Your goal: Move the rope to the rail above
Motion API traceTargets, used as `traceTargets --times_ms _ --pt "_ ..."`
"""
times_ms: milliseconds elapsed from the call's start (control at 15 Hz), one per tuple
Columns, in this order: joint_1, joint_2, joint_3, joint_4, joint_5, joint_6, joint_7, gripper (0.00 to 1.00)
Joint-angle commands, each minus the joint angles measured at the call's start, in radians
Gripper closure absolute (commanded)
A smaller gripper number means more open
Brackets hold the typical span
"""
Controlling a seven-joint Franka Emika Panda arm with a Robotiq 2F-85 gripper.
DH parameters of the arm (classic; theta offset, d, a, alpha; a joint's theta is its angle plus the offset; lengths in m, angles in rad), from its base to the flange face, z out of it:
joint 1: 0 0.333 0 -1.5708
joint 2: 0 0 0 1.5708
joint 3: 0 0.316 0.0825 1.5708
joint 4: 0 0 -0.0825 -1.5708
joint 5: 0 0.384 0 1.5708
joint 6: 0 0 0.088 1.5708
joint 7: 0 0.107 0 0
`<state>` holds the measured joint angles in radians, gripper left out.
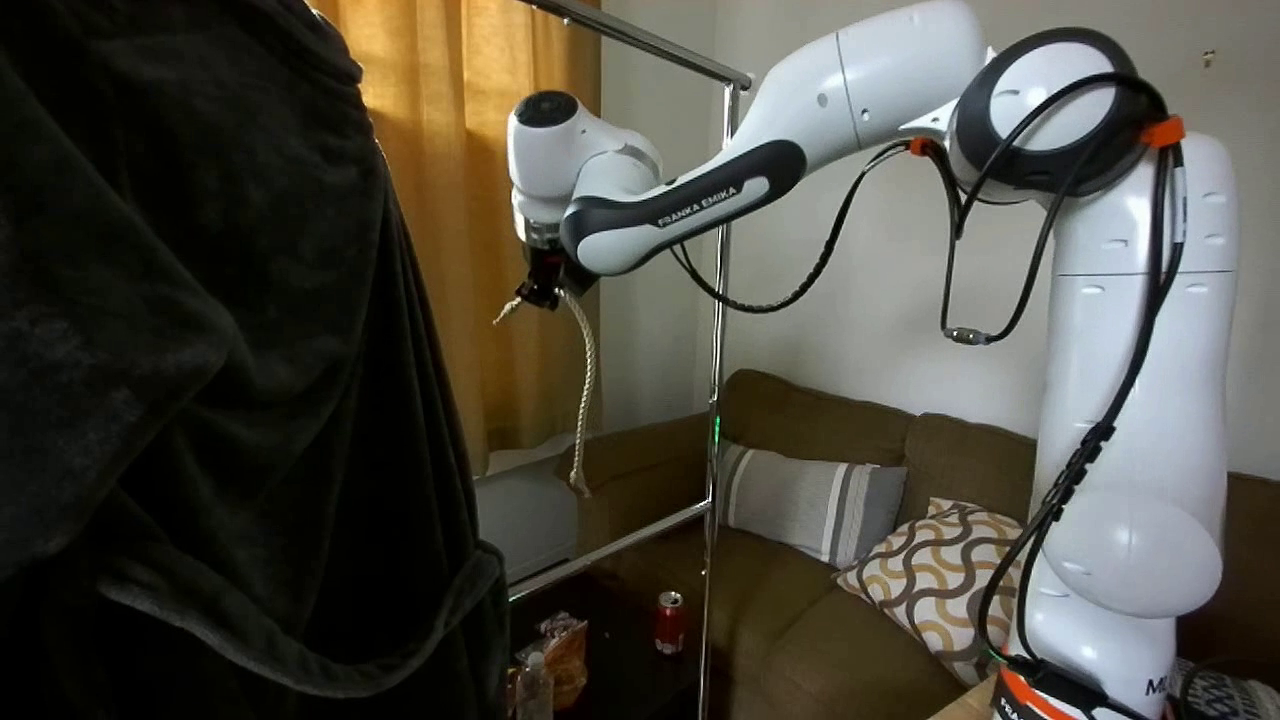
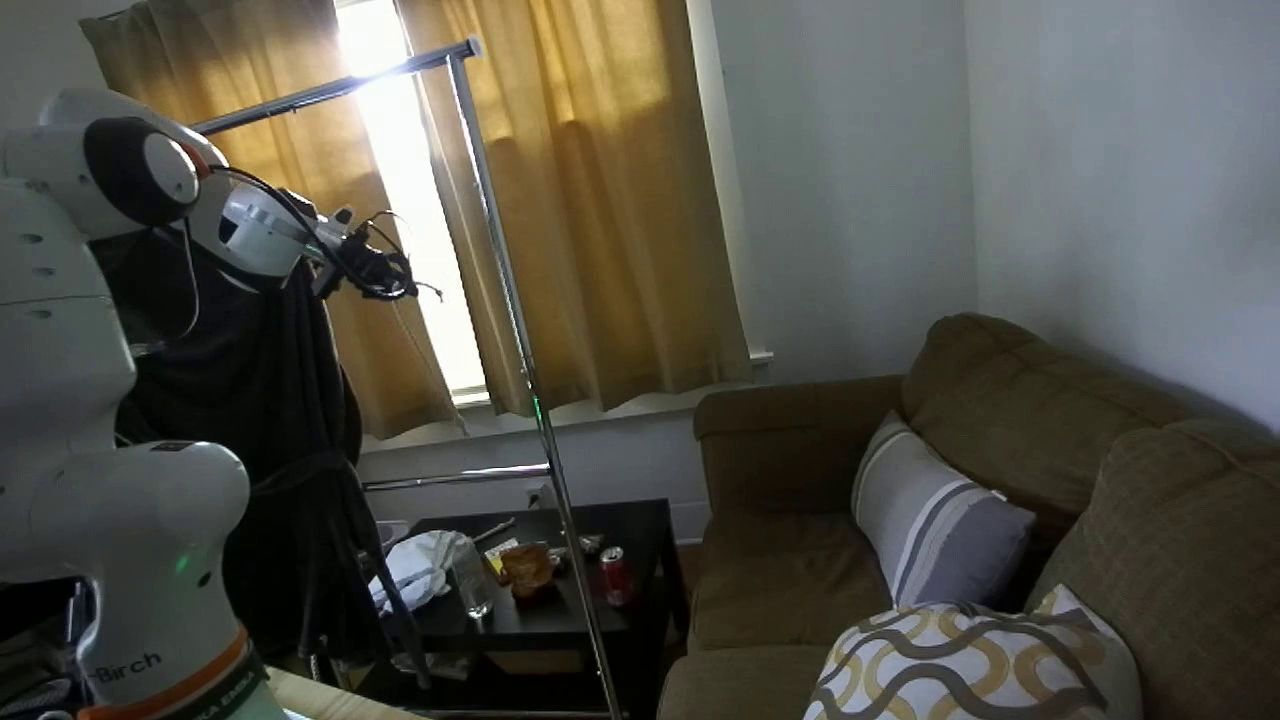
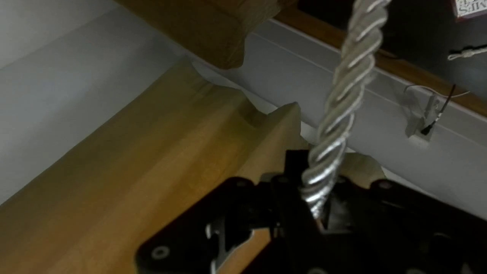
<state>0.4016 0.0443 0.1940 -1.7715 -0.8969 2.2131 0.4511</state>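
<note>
The rope (image 1: 586, 390) is a thin, pale twisted cord. My gripper (image 1: 540, 293) is shut on it near one end: a short end sticks out at one side and the long part hangs limp below. The rope also shows faintly in an exterior view (image 2: 428, 360) beneath the gripper (image 2: 395, 283). In the wrist view the rope (image 3: 346, 95) runs up from between the dark fingers (image 3: 298, 167). The rail (image 1: 640, 38) is the silver top bar of the rack, also seen in an exterior view (image 2: 320, 93). The gripper appears lower than the rail in both exterior views.
The rack's vertical pole (image 1: 716, 380) and lower crossbar (image 1: 605, 548) stand close to the arm. A dark garment (image 1: 200, 350) hangs at the rack. Yellow curtains (image 2: 610, 200) are behind. A black table (image 2: 520, 625) holds a red can (image 2: 616, 577); a brown sofa (image 2: 780, 560) stands beside it.
</note>
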Motion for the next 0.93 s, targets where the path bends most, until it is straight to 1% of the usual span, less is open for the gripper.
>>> traceTargets --times_ms 0,133,333,467,533,600,800,867 --pt "-0.04 -0.141 0.041 -0.093 -0.06 0.023 0.035 0.98" --pt "-0.06 -0.195 0.053 -0.114 -0.08 0.033 0.049 0.98" --pt "-0.099 -0.268 0.063 -0.145 -0.131 0.093 0.096 0.98" --pt "-0.126 -0.299 0.072 -0.16 -0.172 0.13 0.171 0.98" --pt "-0.122 -0.24 0.08 -0.095 -0.118 0.092 0.091 0.98" --pt "-0.129 -0.25 0.082 -0.098 -0.121 0.096 0.099 0.93" --pt "-0.135 -0.242 0.089 -0.094 -0.121 0.095 0.097 0.93" --pt "-0.134 -0.237 0.09 -0.092 -0.121 0.095 0.097 0.98"
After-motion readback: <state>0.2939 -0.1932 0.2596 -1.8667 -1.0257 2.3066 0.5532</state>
